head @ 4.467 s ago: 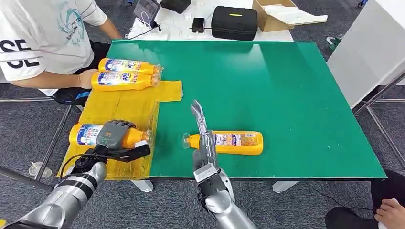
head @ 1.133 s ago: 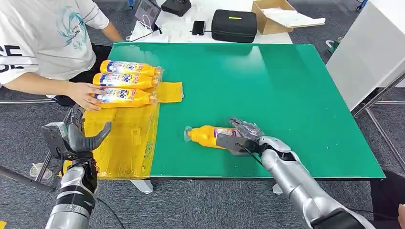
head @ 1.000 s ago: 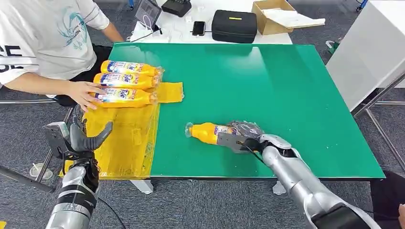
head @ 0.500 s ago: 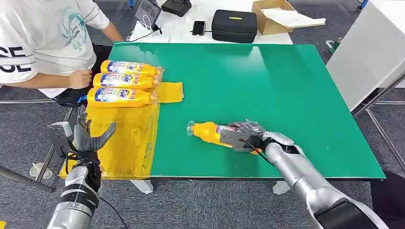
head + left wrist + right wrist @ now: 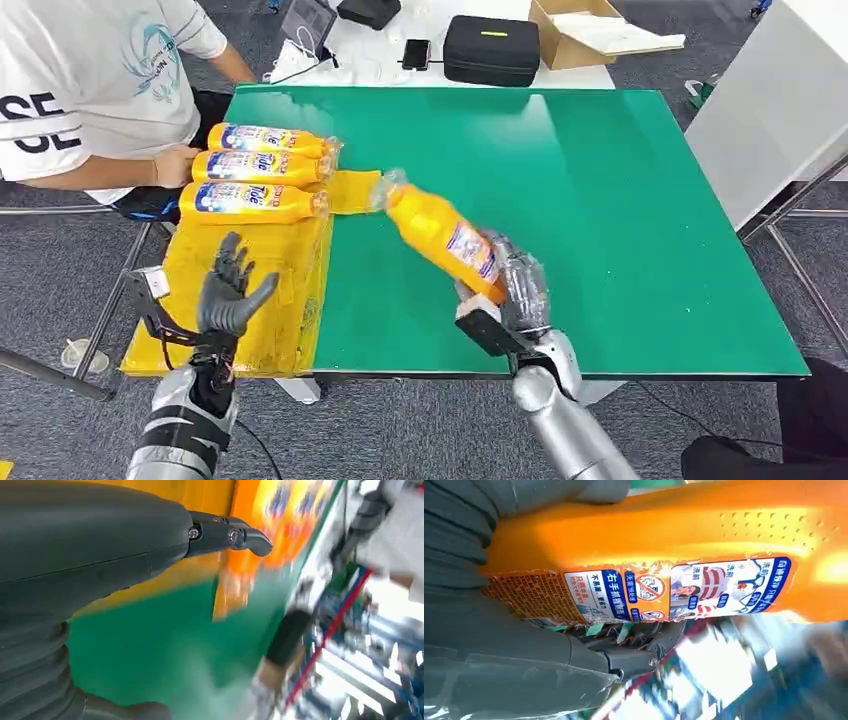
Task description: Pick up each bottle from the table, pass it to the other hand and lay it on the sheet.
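My right hand [image 5: 510, 295] grips the base of an orange detergent bottle [image 5: 442, 235] and holds it up off the green table [image 5: 620, 200], the bottle tilted with its clear cap toward the yellow sheet [image 5: 255, 270]. The wrist view shows the bottle's label [image 5: 674, 592] close against the hand [image 5: 499, 645]. My left hand [image 5: 228, 295] hovers open over the near part of the sheet, fingers spread, holding nothing; its fingers [image 5: 230, 532] point toward the laid bottles. Three orange bottles [image 5: 250, 200] lie side by side at the far end of the sheet.
A person in a white shirt [image 5: 90, 80] sits at the table's far left, a hand [image 5: 178, 165] beside the laid bottles. Beyond the table are a black case [image 5: 490, 45], a cardboard box [image 5: 590, 30] and a phone [image 5: 415, 52]. A white panel [image 5: 780, 110] stands at the right.
My right hand has lifted the bottle off the table and swung it up and left toward the sheet. My left hand has risen over the sheet's near part.
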Motion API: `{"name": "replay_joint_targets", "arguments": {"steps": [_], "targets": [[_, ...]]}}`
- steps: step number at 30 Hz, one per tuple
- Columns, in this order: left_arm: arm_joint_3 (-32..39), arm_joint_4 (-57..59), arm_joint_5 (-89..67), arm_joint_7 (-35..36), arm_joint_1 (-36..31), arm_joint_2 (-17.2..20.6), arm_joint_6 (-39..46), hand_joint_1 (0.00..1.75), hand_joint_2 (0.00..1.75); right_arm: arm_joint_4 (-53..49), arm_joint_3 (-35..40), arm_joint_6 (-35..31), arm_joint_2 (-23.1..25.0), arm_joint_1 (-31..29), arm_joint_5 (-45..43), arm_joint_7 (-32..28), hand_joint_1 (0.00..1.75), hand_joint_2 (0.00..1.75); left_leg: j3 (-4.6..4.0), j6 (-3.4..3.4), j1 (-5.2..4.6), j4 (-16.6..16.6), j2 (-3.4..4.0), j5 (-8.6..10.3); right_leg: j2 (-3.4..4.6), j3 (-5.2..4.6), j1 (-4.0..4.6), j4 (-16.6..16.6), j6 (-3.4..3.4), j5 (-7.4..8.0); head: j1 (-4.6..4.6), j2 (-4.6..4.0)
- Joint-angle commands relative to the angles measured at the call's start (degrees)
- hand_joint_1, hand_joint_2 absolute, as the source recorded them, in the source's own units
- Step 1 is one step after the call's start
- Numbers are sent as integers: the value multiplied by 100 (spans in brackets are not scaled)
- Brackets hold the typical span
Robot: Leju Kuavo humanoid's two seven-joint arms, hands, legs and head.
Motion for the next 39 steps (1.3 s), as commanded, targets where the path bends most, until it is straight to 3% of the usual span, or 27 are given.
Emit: {"name": "replay_joint_targets", "arguments": {"steps": [1,8,13,16,20,28,39], "targets": [[-616,-336,345,172,91,18,-240,0,175,-727,-926,-218,575,422,-312,-463,175,175,4,8,-4,0,1,-5,-4,7,-2,-1,-3,-3,2,0],[-1486,-692,1040,504,372,100,-797,0,175,-394,-1185,-60,782,575,-711,-1128,175,175,12,12,-12,-3,-1,-12,-8,12,-8,-6,-5,-5,0,-2],[-1709,-650,1648,824,418,156,-1287,0,175,-69,-1120,296,847,541,-791,-1159,175,175,20,12,-10,-3,11,-17,1,16,-6,-6,-7,-6,0,-2],[-2155,-808,1787,854,512,218,-1452,0,175,618,-864,684,1012,457,-857,-1254,175,175,12,11,-10,-5,12,-12,3,8,-7,-8,-4,-1,0,-2],[-2480,-807,1774,823,474,255,-1371,0,175,1077,-371,552,1151,343,-884,-1254,173,175,39,12,-5,-7,30,-24,15,33,1,-13,-13,-7,0,-2],[-2555,-745,1835,767,426,301,-1381,0,175,1211,-250,591,1092,265,-992,-1254,175,175,14,13,-9,-5,20,-16,10,12,-6,-9,-6,-3,0,-2],[-3129,-156,2018,779,72,284,-1485,0,175,3078,868,698,1637,-465,-678,-1254,175,175,24,11,-5,-6,27,-18,13,16,-1,-9,-12,-4,0,-2]]}}
